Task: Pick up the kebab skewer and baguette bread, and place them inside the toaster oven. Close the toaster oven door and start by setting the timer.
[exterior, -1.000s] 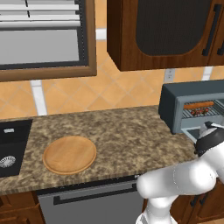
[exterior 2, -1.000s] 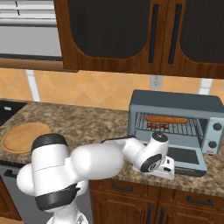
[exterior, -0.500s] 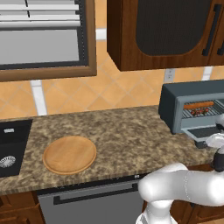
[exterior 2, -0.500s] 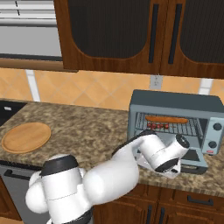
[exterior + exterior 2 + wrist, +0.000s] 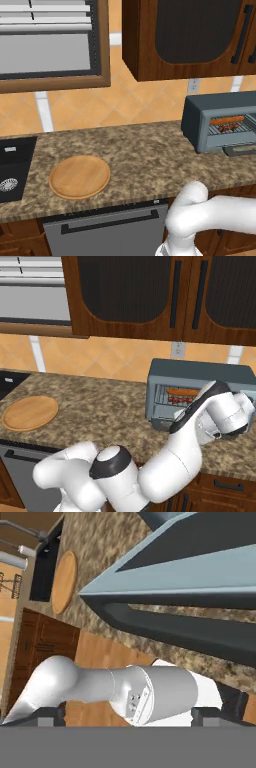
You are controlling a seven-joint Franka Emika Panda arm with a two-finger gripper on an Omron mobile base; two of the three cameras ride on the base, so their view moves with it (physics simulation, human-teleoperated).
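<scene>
Both baguette bread (image 5: 182, 391) and kebab skewer (image 5: 181, 400) on the toaster oven (image 5: 200, 374) rack. End effector (image 5: 129, 714) spread wide, beneath lowered toaster oven door (image 5: 190, 577). Should lift under the bar handle (image 5: 180, 632), swinging shut evenly.

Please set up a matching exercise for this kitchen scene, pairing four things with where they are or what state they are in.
Things:
1. baguette bread
2. kebab skewer
3. toaster oven door
4. round wooden board

Places or states:
A. folded down open, in front of the oven
B. on the counter near the sink
C. at the back of the rack inside the toaster oven
D. on the rack, in front of the loaf

Pairs: 1-C, 2-D, 3-A, 4-B
</scene>
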